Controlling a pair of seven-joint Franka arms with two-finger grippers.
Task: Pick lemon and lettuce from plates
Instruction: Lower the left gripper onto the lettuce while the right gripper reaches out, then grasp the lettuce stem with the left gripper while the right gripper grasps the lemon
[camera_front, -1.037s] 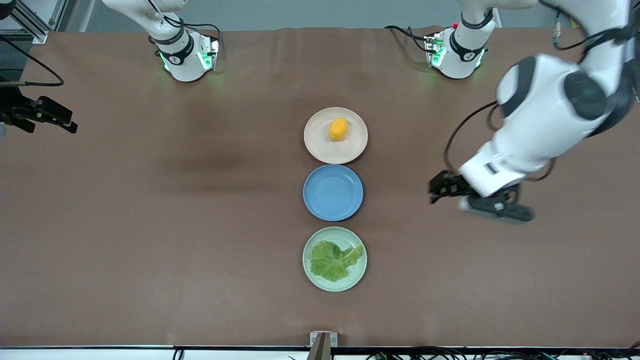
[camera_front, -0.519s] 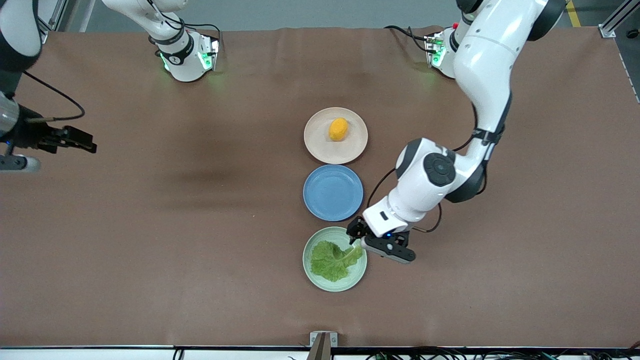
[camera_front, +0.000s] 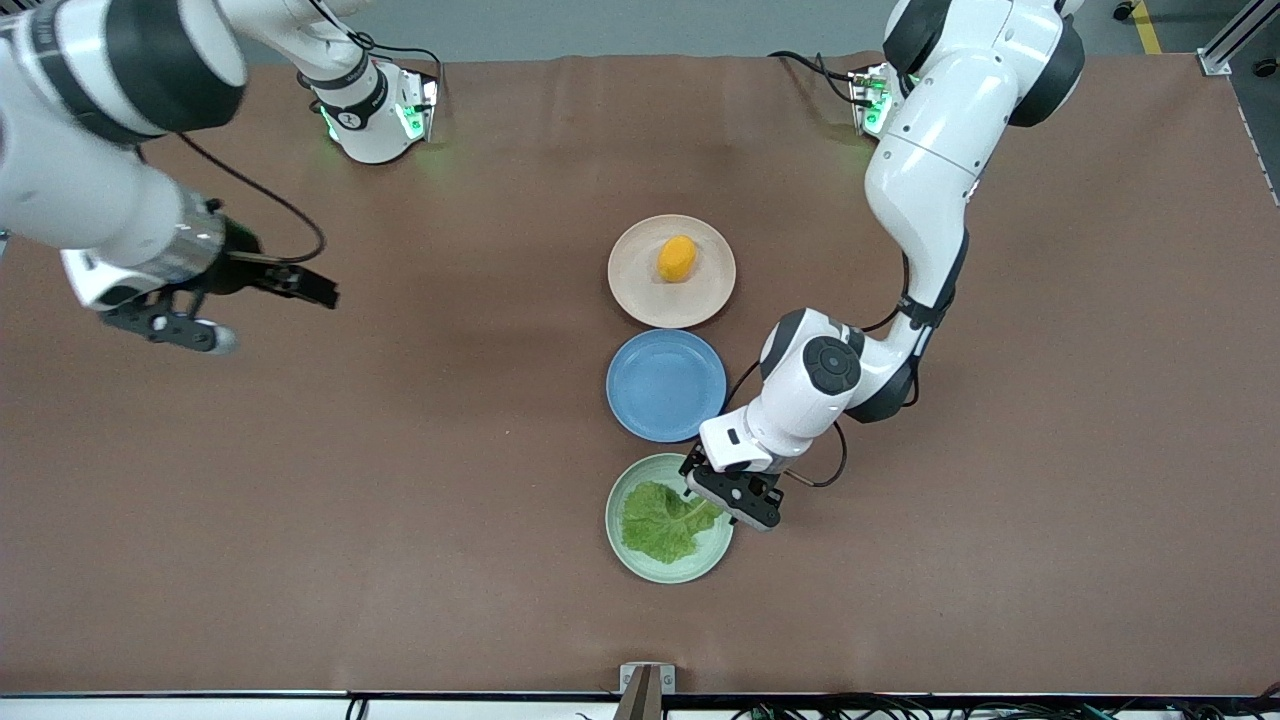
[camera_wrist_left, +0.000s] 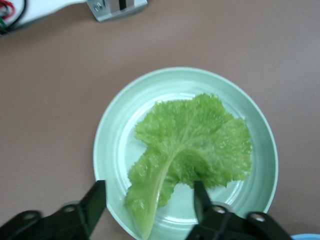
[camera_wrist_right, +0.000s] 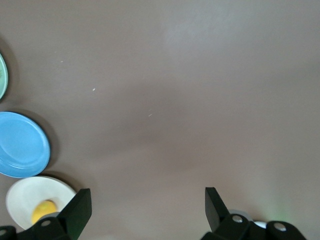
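Left end effector (camera_front: 712, 489) over the lettuce stem; right end effector (camera_front: 262, 283) moves over bare tabletop (camera_front: 400, 480) toward the plates.

Front: I see lettuce (camera_front: 662, 521) on the mint plate (camera_front: 640, 560) nearest the camera, lemon (camera_front: 677, 258) on the beige plate (camera_front: 630, 290) farthest, blue plate (camera_front: 666, 385) between.
Left wrist: my fingers (camera_wrist_left: 94, 202) stand apart, straddling the pale stem, nothing gripped.
Right wrist: fingers (camera_wrist_right: 79, 209) spread wide, empty, lemon well apart.
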